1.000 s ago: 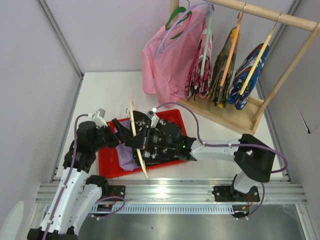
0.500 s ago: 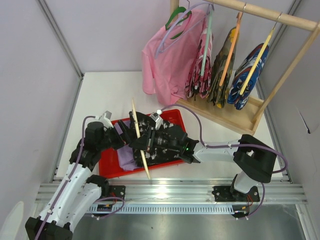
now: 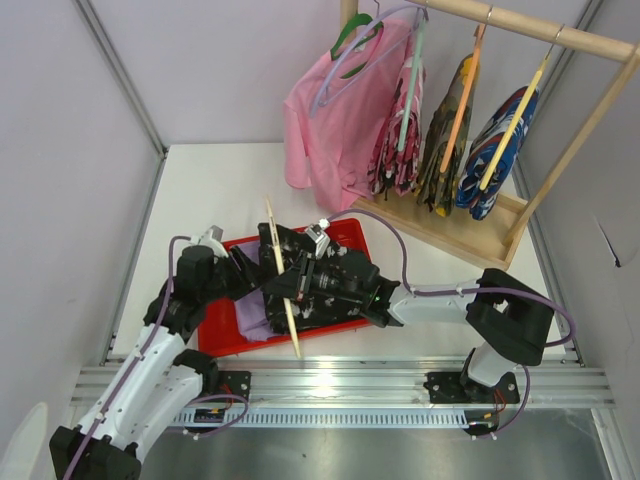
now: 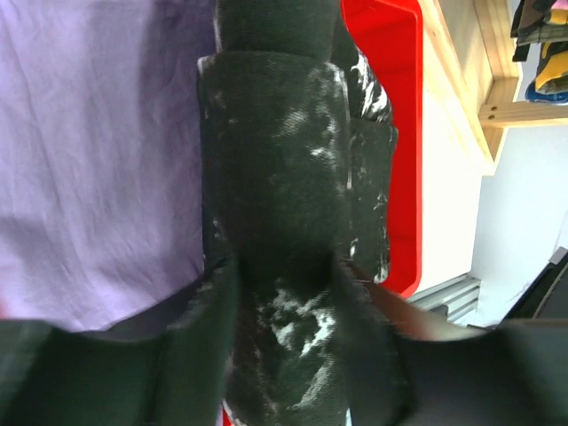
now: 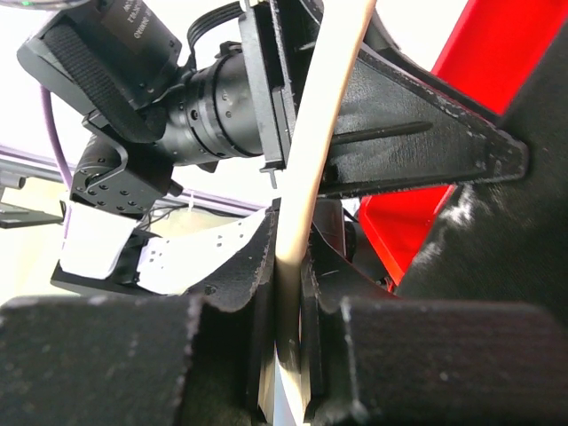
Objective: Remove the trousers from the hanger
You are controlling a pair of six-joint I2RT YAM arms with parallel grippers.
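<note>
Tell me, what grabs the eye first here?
A red tray at front centre, where the left arm and right arm huddle over black speckled trousers and lavender trousers. The right arm's jaws clamp a pale hanger. Back right, a pink shirt hangs on a wooden rack.

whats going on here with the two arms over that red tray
Both arms are working over the red tray. The right claw is shut on the pale hanger, holding it tilted above the tray. The left claw is closing on the black speckled trousers bunched around it. The lavender trousers lie loose in the tray. The black pair does not look free of the hanger yet.
</note>
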